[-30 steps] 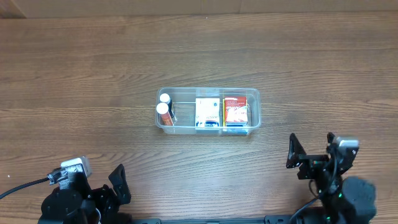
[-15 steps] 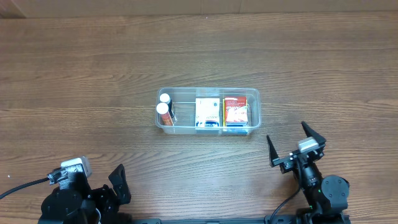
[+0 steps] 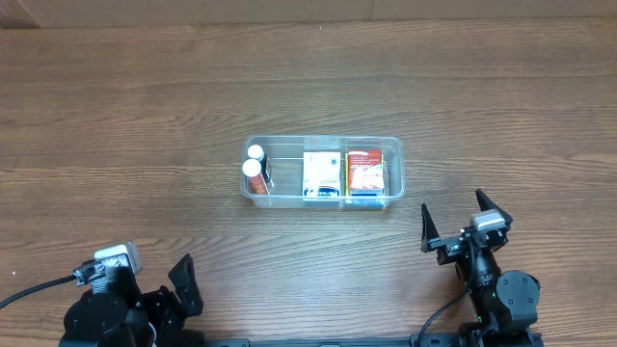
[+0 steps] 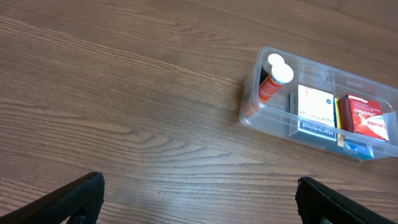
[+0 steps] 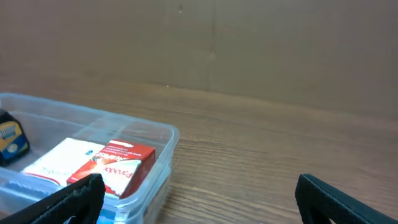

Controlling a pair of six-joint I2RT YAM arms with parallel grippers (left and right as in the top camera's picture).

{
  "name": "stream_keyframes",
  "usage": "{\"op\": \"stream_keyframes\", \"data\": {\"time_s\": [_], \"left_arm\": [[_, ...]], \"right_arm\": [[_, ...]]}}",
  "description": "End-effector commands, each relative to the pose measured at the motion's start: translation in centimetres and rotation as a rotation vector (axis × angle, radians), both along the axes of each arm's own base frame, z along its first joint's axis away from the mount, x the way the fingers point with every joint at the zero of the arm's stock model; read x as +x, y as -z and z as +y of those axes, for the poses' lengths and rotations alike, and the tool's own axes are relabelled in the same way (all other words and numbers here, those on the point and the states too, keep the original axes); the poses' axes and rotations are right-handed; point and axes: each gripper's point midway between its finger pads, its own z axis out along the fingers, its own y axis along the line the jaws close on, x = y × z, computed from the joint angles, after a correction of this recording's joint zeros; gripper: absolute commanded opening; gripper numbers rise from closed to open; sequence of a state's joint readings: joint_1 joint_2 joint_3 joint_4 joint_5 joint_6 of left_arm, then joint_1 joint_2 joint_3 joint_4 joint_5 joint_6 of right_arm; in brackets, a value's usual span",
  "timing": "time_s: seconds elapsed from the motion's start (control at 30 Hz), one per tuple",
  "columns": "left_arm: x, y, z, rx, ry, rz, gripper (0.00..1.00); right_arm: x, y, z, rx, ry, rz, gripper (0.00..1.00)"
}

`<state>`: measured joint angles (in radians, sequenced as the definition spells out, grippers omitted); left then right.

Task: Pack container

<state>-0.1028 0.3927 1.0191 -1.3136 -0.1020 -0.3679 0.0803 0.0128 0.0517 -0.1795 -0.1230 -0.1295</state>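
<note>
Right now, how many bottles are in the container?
2, both at the left end of the container: far bottle by the back wall, near bottle just before it. None look hidden.

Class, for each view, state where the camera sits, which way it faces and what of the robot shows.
Left wrist: on the left gripper, looking forward and down at the container, upper right; both fingertips show.
Right wrist: on the right gripper, low, facing level toward the wall; container at left, fingertips show.
Overhead: above, looking straight down; both grippers at the bottom edge.
Shared: every view shows the container's red box.
</note>
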Motion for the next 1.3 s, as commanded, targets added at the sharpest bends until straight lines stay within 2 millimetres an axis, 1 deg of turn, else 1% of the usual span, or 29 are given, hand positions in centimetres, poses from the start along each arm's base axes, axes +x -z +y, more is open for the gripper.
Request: {"op": "stream_keyframes", "data": {"time_s": [0.0,0.83,0.87,0.9,1.0,1.03,1.1,1.2,1.27], "left_arm": [[-0.1,0.0,0.3,-0.004,-0.024,-0.007,1.0],[-0.1,0.0,0.3,-0.002,-0.023,-0.007,1.0],[0.0,-0.1,0.8,0.025,-0.043,-0.012,1.0],[0.1,-0.1,0.9,0.029,-0.047,-0.017,1.0],[1.4,-0.1,1.4,0.066,-0.06,-0.055,1.0],[2.0,0.3,1.4,0.095,-0.041,-0.069,1.0],[3.2,1.6,1.3,0.129,-0.015,-0.084,1.0],[4.7,4.4,1.5,0.125,-0.037,-0.136,1.0],[5.6,5.9,1.6,0.125,-0.049,-0.186,1.0]], "right_arm": [[0.0,-0.3,-0.2,0.051,0.018,-0.003,1.0],[0.0,-0.3,-0.2,0.051,0.018,-0.003,1.0],[0.0,-0.3,-0.2,0.051,0.018,-0.003,1.0],[0.0,-0.3,-0.2,0.051,0.018,-0.003,1.0],[0.0,-0.3,-0.2,0.051,0.018,-0.003,1.0],[0.0,-0.3,-0.2,0.051,0.018,-0.003,1.0],[0.0,-0.3,-0.2,0.051,0.018,-0.003,1.0],[0.0,-0.3,-0.2,0.051,0.018,-0.003,1.0],[0.0,-0.3,-0.2,0.051,0.018,-0.003,1.0]]}}
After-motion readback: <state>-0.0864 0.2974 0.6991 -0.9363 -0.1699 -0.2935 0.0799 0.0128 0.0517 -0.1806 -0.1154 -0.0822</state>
